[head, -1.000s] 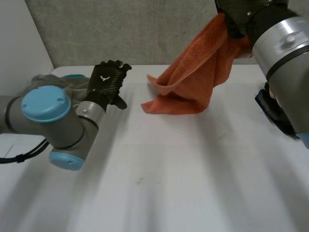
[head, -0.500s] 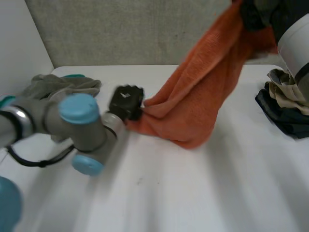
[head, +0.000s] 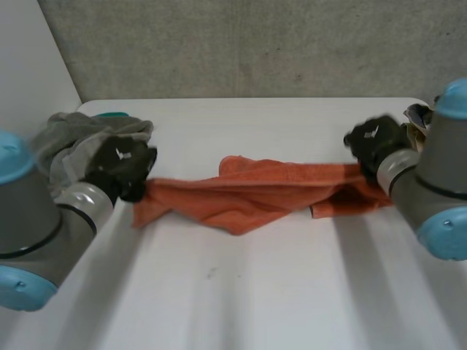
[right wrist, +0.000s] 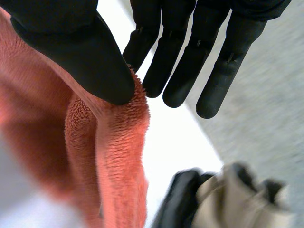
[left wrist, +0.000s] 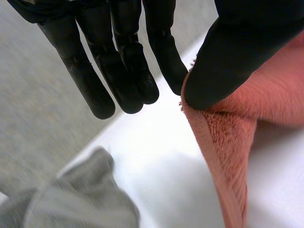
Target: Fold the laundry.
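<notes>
As fingers (left wrist: 128, 71) pinch both edges, towel (head: 255, 195) spans table (head: 255, 292).

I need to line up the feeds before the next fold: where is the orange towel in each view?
Head view: towel stretched across the table between left hand and right hand.
Left wrist view: towel pinched under the left hand's thumb, grey clothes beside it.
Right wrist view: towel pinched under the right hand's thumb, a pile beyond it.
Shared landmark: the white table under the towel.
</notes>
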